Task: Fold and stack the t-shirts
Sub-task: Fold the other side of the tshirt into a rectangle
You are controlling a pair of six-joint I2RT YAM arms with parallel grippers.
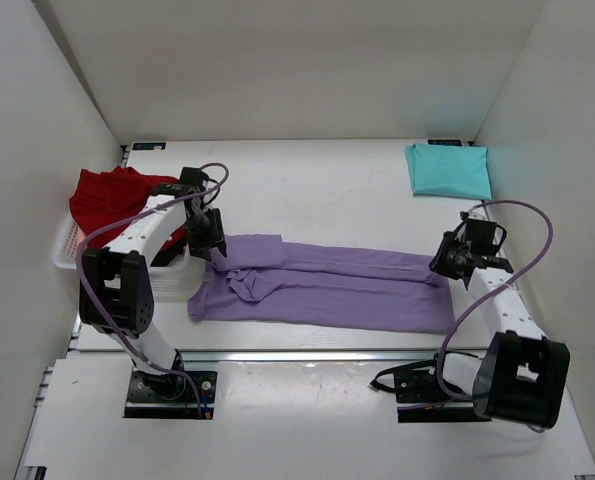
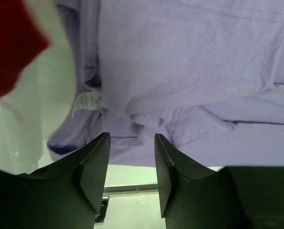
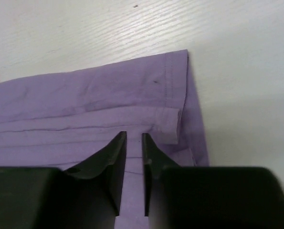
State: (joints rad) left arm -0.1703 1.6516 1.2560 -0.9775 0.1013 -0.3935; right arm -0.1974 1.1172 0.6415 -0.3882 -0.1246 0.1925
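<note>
At centre-left, the left gripper (image 2: 132, 138) hovers with jaws apart over the lavender t-shirt (image 1: 327, 288), which lies lengthwise across the bench (image 1: 307, 190). At right, the right gripper (image 3: 133, 136) has narrow jaws; they hold no cloth. Lifting the ends unevenly could spill the fold.

- White table top (image 1: 317, 190), matte, with a fine wood-like grain visible up close in the right wrist view.
- Closed in on three sides by plain white panels: back wall (image 1: 297, 70), left wall (image 1: 27, 200), right wall (image 1: 567, 150), all bare.
- White slotted basket (image 1: 63, 256) at the table's left edge, close to the left wall.
- Metal rail (image 1: 307, 353) along the near edge, with a lower white ledge (image 1: 297, 420) in front of it.
- Small dark strip (image 1: 147, 146) at the far left corner, and another at the far right.
- Lit brightly and evenly; soft shadows only, with a faint bluish tint on the back wall toward the right.
</note>
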